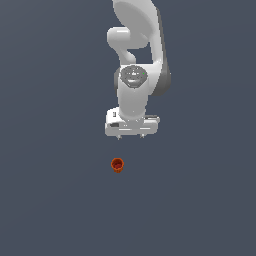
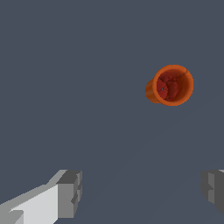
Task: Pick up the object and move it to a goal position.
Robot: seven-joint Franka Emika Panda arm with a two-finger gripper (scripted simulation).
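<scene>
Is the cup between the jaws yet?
No. In the wrist view the orange cup sits on the bare floor well ahead of the open gripper, with nothing between its fingers.

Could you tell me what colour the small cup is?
Orange-red cup, with a darker red hollow; clearest in the wrist view.

1. Flat, even simulator light, no glare anywhere
2. Dull slate ground shows no cast shadows
3. White arm [image 1: 134, 75] softly shaded along its edges
4. Both views slightly soft, pixelated
</scene>
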